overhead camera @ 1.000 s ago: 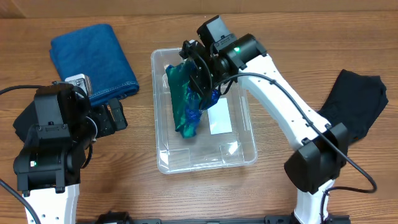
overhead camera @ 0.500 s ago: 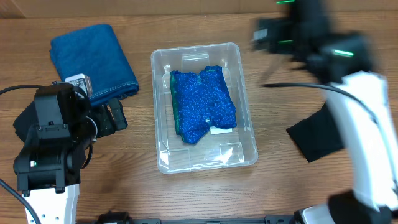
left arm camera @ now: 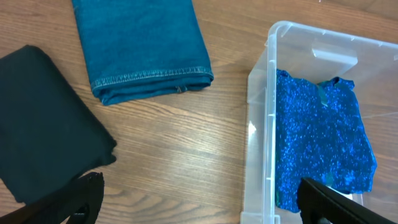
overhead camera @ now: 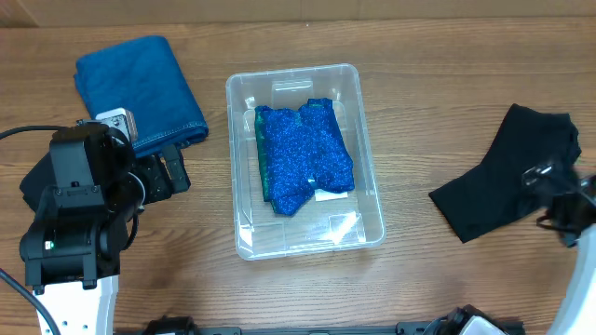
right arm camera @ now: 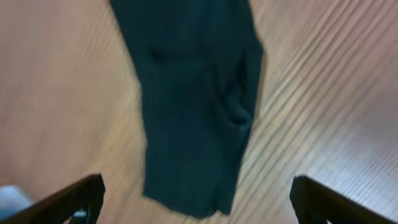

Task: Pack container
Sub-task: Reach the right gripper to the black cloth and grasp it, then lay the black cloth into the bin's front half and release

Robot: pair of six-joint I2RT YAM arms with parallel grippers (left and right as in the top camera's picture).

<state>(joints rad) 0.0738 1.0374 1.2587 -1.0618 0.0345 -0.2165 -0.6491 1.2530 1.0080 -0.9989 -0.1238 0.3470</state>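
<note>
Lying long axis near-to-far, the container (overhead camera: pixel 298 237)

The white rectangular label (overhead camera: pixel 328 194) of the clear plastic rectangular container (overhead camera: pixel 366 149) was mostly covered by the sparkly blue cloth (overhead camera: pixel 305 154); the black cloth (right arm camera: pixel 193 106) was blurred.

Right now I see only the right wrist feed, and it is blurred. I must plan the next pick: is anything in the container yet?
Observer: Yes, a sparkly blue cloth lies flat inside the container.
Operator: I see a dark cloth on wood. Are there other cloths out there?
Observer: A folded blue towel lies on the table left of the container, apart from it.
Operator: Where is the left gripper?
Observer: The left gripper is open and empty, above the table between a second black cloth and the container.
</note>
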